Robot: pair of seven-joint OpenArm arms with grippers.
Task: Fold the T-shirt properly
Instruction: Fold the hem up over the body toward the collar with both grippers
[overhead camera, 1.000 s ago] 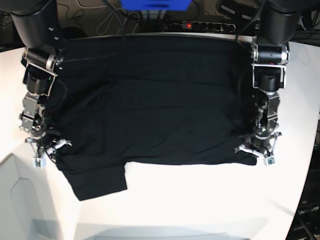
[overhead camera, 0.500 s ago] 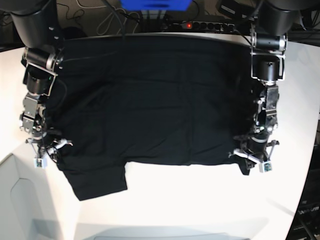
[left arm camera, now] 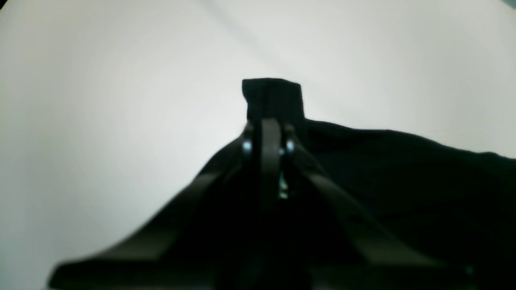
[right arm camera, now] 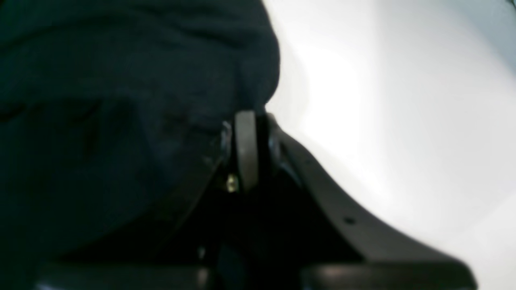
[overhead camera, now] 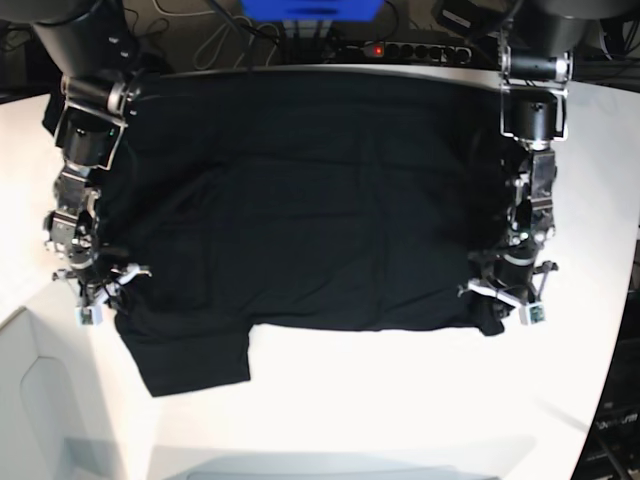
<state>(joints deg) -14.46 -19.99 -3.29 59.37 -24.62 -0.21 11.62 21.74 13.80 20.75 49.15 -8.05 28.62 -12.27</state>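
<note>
The left gripper [overhead camera: 508,297], at about 4 o'clock in the base view, has its jaws pinched tight on the shirt [overhead camera: 300,200] — the left wrist view shows a small tab of black cloth [left arm camera: 272,98] sticking up past the closed tips. The right gripper [overhead camera: 95,290], at about 8 o'clock, is likewise clamped on the shirt's edge; its wrist view shows dark fabric bunched against the closed jaws.

The shirt lies spread across the white table [overhead camera: 400,400], filling the middle and far half, with one flap [overhead camera: 195,362] hanging toward 7 o'clock beyond the straight near edge. No print or tag is visible; only plain black shows.

The step in hand looks like carrying the near edge toward 12 o'clock to fold the shirt in half. To do it well, both arms should lift just enough to clear the cloth beneath, travel at the same pace so the fold line stays straight, and keep light tension between the two grips — slack would let the middle sag and wrinkle. The loose flap may trail and want tucking afterwards.

Against the earlier frames, both grippers have shifted only slightly; the left has risen a little. The near hem has hardly risen.
</note>
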